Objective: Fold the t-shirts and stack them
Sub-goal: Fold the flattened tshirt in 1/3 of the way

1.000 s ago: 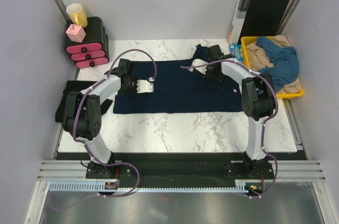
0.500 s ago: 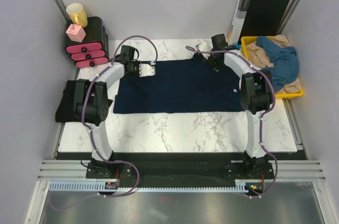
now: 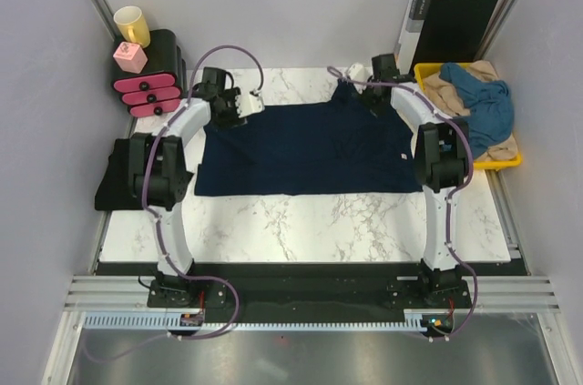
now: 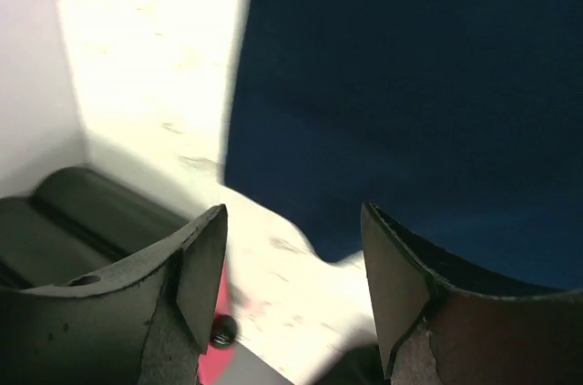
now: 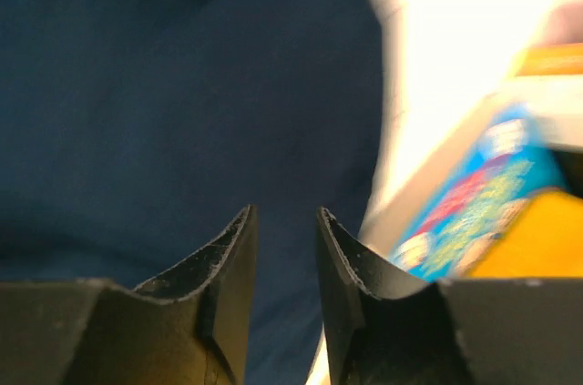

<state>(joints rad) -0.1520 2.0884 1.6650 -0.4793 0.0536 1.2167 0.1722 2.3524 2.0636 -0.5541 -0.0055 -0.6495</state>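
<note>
The navy t-shirt (image 3: 305,148) mid-frame looks limp and light, best pinched at its upper corners, where left fingers (image 4: 202,267) gape wide, right fingers (image 5: 232,267) narrowly, both empty.

A: What stands at the far left corner of the marble desk (image 3: 301,221)?
B: A black set of drawers (image 3: 150,75) with three pink fronts, each with a dark knob. A yellow mug (image 3: 132,24) and a small pink box (image 3: 130,56) sit on top of it.
A: And at the far right?
B: A black folder (image 3: 453,25) with an orange edge stands upright against the wall (image 3: 273,3). A yellow tray (image 3: 421,71) lies just near of it, along the right edge.
A: Anything beside the tray?
B: A blue printed packet (image 3: 406,86), just left of its far corner.
</note>
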